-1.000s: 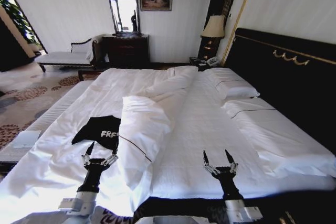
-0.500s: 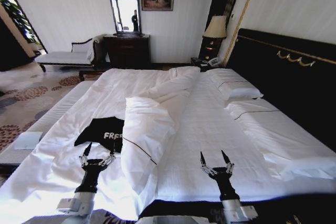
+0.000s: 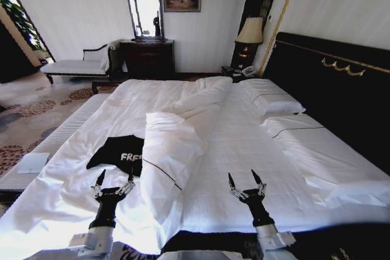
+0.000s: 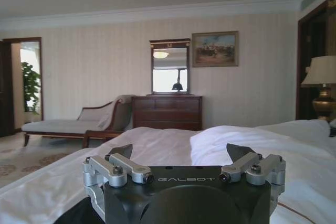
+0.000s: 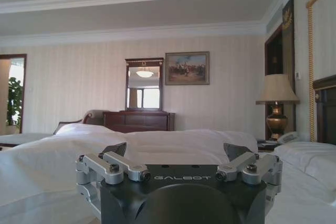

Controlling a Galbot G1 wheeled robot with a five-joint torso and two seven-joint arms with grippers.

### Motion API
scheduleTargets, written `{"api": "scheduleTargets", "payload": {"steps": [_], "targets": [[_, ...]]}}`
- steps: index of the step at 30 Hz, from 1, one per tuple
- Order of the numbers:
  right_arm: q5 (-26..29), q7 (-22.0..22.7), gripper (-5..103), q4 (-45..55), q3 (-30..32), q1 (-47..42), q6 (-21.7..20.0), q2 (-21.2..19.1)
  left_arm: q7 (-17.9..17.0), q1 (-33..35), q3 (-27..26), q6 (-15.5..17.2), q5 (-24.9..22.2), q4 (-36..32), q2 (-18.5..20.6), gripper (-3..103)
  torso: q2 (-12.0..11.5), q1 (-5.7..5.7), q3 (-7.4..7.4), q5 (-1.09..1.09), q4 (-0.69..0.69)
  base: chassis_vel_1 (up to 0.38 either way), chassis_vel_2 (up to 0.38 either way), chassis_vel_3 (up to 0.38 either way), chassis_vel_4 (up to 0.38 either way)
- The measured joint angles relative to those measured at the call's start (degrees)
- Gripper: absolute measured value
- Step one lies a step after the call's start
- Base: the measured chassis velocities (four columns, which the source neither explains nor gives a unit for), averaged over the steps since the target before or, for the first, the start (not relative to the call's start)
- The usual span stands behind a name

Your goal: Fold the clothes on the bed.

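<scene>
- Both grippers sit low in the head view with fingers spread apart and nothing between them: the left gripper (image 3: 114,178) at about 7 o'clock, the right gripper (image 3: 245,179) at about 5 o'clock, each hovering over the white bed (image 3: 244,144) near its closest long side.
- Just beyond the left gripper, toward 11 o'clock from it, lies the black T-shirt (image 3: 117,151), crumpled on the sheet with white lettering partly showing; its right edge is tucked against a folded-back ridge of duvet (image 3: 173,144) running up the middle of the mattress.
- Two pillows (image 3: 271,103) rest at about 2 o'clock beside the dark headboard (image 3: 341,89); a lamp (image 3: 248,31) stands at 1 o'clock, a dresser (image 3: 148,58) with a mirror (image 3: 142,9) at 11 o'clock, and a chaise (image 3: 76,65) at 10 o'clock.
- From the left wrist view, the left gripper (image 4: 182,156) is released, fingers wide, with white bedding ahead and a dark patch of the shirt (image 4: 73,216) at 7 o'clock beneath its body.
- From the right wrist view, the right gripper (image 5: 177,155) is likewise released and empty, pointing across white bedding (image 5: 173,142) toward the far wall.
</scene>
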Motion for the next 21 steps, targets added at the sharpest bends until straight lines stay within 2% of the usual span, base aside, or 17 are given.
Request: {"api": "scheduleTargets", "payload": {"steps": [4, 10, 13, 15, 18, 20, 21], "targets": [[2.9, 0.8, 100, -0.9, -1.4, 2.9, 0.8, -2.2, -1.3, 0.9, -1.6, -0.1, 0.6, -0.5, -2.4, 100, 0.0, 0.0, 0.0, 0.0, 0.01, 0.0, 0.0, 0.0, 0.0], [5.0, 0.8, 100, -0.3, -1.3, 2.9, 0.6, -2.6, -4.0, 1.0, -1.7, -0.1, 1.0, -0.6, -2.8, 100, 0.0, 0.03, 0.01, -0.02, 0.0, 0.0, 0.0, 0.0, 0.0], [12.1, 0.1, 100, 0.0, -1.9, 2.7, -0.1, -2.8, -3.8, 2.2, -1.9, -0.3, -2.4, -0.5, 0.5, 100, 0.0, 0.01, 0.0, -0.02, 0.0, 0.0, 0.0, 0.0, 0.0], [13.5, 0.1, 100, -0.1, -2.0, 2.7, -0.2, -2.7, -3.6, 2.6, -1.9, -0.3, -3.4, -0.6, 1.3, 100, 0.0, 0.01, 0.0, -0.02, 0.0, 0.0, 0.0, 0.0, 0.0], [21.3, -0.6, 100, -1.5, -3.3, 2.9, -0.6, -2.8, -3.3, 3.2, -3.6, -0.2, -8.2, -1.9, 6.3, 100, 0.0, 0.01, 0.0, -0.02, -0.02, 0.0, 0.0, 0.0, 0.0], [28.7, -0.7, 100, -1.9, -4.8, 4.3, -2.4, -3.6, -3.6, 2.3, -5.5, 0.4, -10.6, -2.1, 7.4, 100, 0.0, 0.01, 0.0, -0.02, -0.02, 0.0, 0.0, 0.0, 0.0], [28.7, -0.7, 100, -1.9, -4.8, 4.3, -2.4, -3.6, -3.6, 2.3, -5.5, 0.4, -10.6, -2.1, 7.4, 100, 0.0, 0.01, 0.0, -0.02, -0.02, 0.0, 0.0, 0.0, 0.0]]}}
